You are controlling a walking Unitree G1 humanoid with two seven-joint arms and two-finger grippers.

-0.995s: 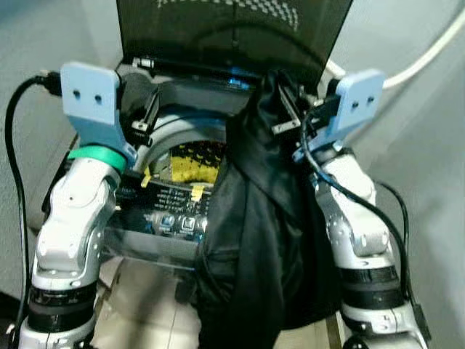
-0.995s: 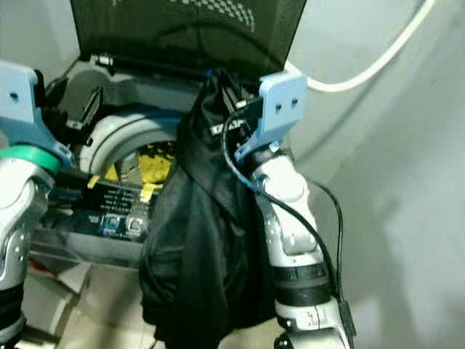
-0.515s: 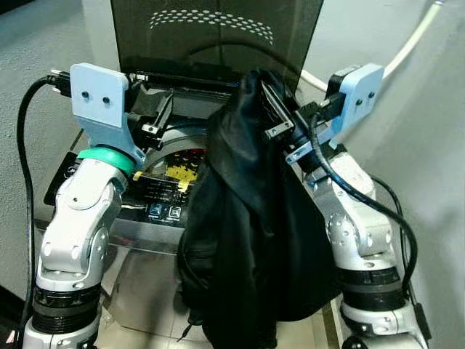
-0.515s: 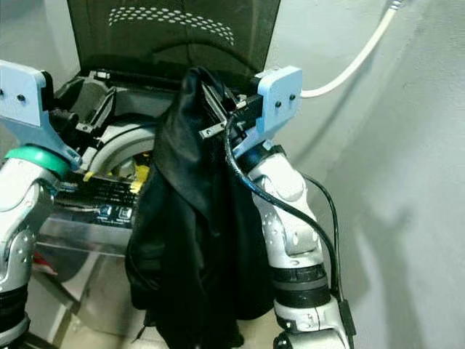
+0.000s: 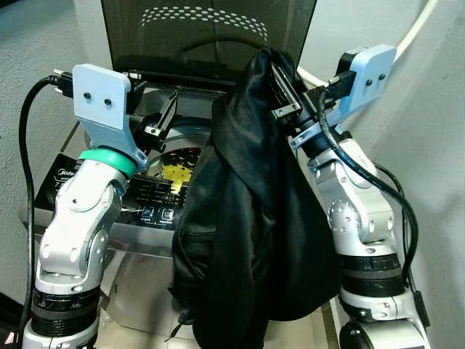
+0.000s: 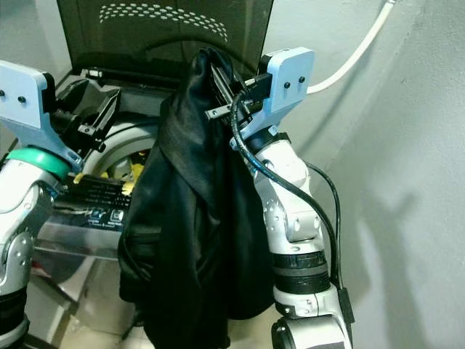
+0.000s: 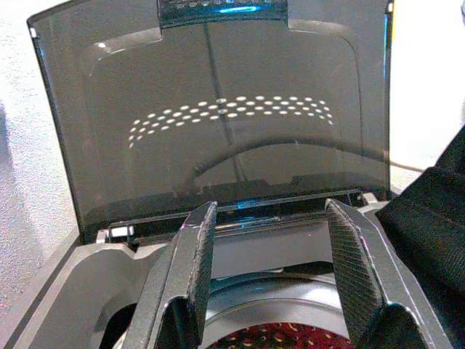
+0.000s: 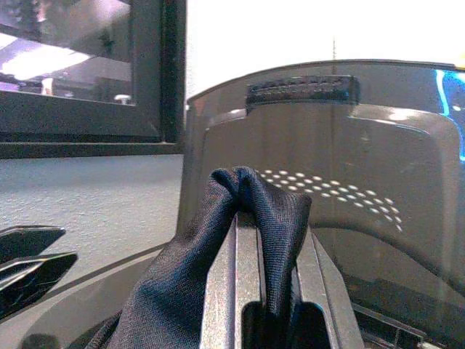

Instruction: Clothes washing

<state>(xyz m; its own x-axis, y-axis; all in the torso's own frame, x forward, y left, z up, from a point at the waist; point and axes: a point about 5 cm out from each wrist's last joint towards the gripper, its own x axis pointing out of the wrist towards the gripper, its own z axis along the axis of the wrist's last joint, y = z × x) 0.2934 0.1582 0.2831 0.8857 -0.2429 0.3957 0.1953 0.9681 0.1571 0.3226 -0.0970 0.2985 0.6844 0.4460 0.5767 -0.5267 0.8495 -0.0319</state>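
Left eye view shows the job partway through: the washing machine [image 5: 109, 203] stands with its dark lid [image 5: 207, 33] raised, and something yellow [image 5: 176, 171] already lies in the drum [image 5: 171, 156], so at least one item looks loaded. The black garment [image 5: 243, 233] is not in yet. It hangs from the right tool [image 5: 283, 87], whose fingers [image 8: 240, 291] are pinched together on a fold of the cloth near its top, and most of it drapes down in front of the machine's control panel [image 5: 149, 200], well below the rim. By my reckoning, what remains is to carry the garment over the opening, lower it in, let go, shut the lid and start the cycle. The left tool [image 7: 265, 291] hovers over the drum's rim with its fingers spread wide and nothing between them.

Around the machine are plain grey walls [image 5: 429, 138]; a white hose [image 5: 410, 33] runs up the wall at the right, and pale floor [image 5: 138, 309] shows below.
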